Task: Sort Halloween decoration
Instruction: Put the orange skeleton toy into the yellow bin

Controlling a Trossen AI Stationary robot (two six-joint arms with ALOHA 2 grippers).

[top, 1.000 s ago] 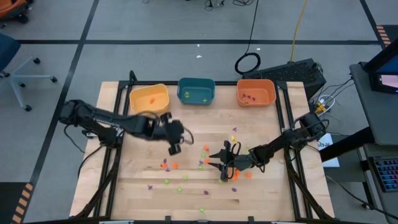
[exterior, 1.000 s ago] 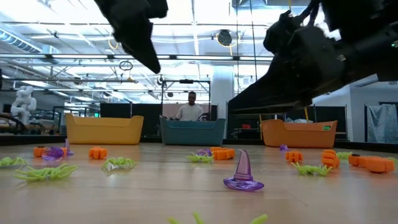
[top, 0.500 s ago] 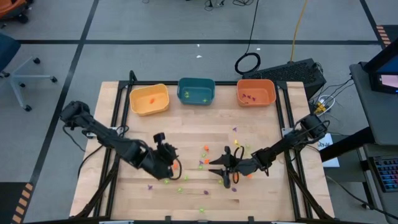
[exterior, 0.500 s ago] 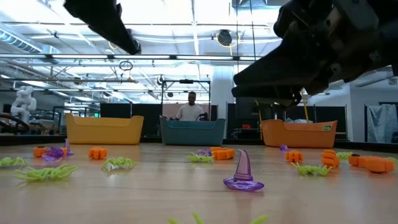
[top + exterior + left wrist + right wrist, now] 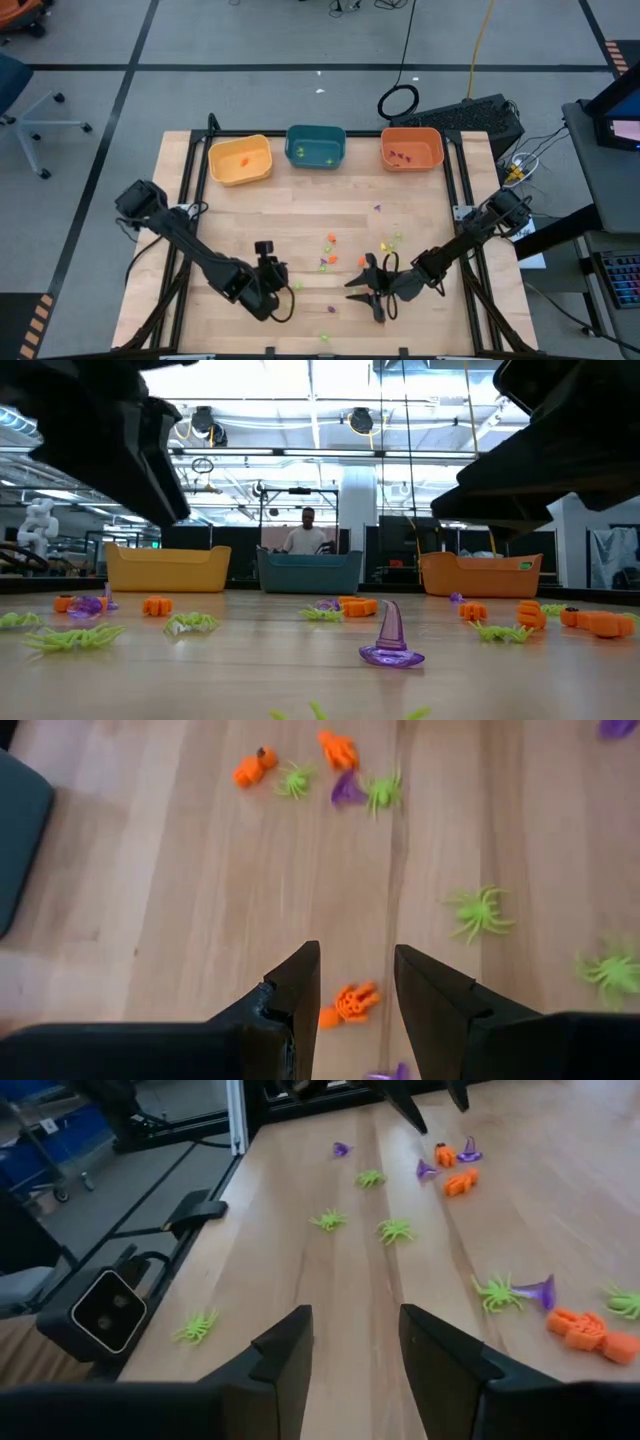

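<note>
The Halloween decoration lies scattered over the wooden table (image 5: 230, 215): tiny orange, green and purple trinkets (image 5: 328, 262). The low view shows a purple witch hat (image 5: 390, 635) upright on its brim. My left gripper (image 5: 357, 970) is open, pointing down over the table's near left part (image 5: 275, 272). One orange trinket (image 5: 350, 1003) lies on the wood in the gap beneath its fingers, untouched. My right gripper (image 5: 355, 1330) is open with nothing between its fingers. It hovers near the table's near edge (image 5: 362, 295), right of the left one.
Three bins stand along the far edge: yellow (image 5: 240, 160), teal (image 5: 316, 146) and orange (image 5: 411, 148). Green spiders (image 5: 396, 1230) lie ahead of the right gripper. A camera block (image 5: 105, 1315) sits at the table's edge. A person (image 5: 308, 532) shows beyond the table.
My left gripper has swung from near the yellow bin toward the table's near edge and has come down over the orange trinkets, rolling somewhat. My right gripper has moved a little toward the near edge. Both stay open. No trinket has moved.
</note>
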